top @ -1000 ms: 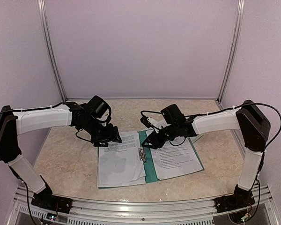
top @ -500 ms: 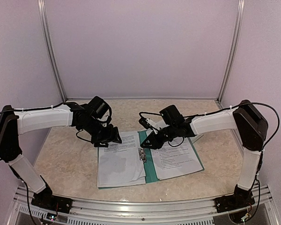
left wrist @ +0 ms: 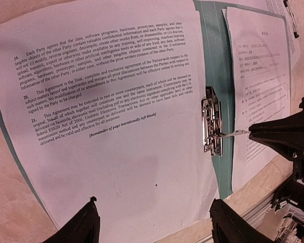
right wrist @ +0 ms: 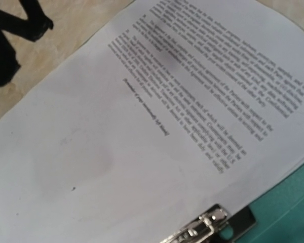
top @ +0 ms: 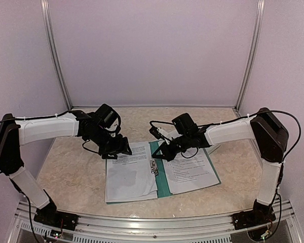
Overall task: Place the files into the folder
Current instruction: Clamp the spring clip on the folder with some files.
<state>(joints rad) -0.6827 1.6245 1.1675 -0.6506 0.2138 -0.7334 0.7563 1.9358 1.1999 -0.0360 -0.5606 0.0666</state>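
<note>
**Teal folder open, right fingers at the clip lever**

Teal folder (top: 162,178) lies open flat on the mottled beige stone-look surface (top: 76,172), in the middle between the two arms. The files (top: 129,174) are already on it. One white sheet of dense black text covers the left leaf, and another sheet (top: 191,172) sits on the right leaf. Only a teal strip shows along the spine.

Step in hand, my read: securing the sheets, i.e. working the small silver clip (left wrist: 212,121) by the spine.
- Right fingers (left wrist: 278,135) are clenched to a black point, tips touching the end of the clip's thin lever. I can't tell whether the lever is actually caught between them.
- Left fingers (left wrist: 81,229) are spread wide, grasping nothing, low over the far end of the left sheet.

Next move probably calls for:
- lifting or flipping that lever without dragging the folder;
- keeping the left sheet's inner edge lined up at the clip;
- possibly the left fingers pressing the paper down to steady it.

Materials:
- paper is thin, matte and floppy, with a faint grey shadow on its blank lower half, and lies flat;
- folder is smooth card or plastic, rectangular;
- clip is shiny stamped metal, narrow and rigid, with a wire-like lever.

I can't tell whether the sheet edge is under the clip.
</note>
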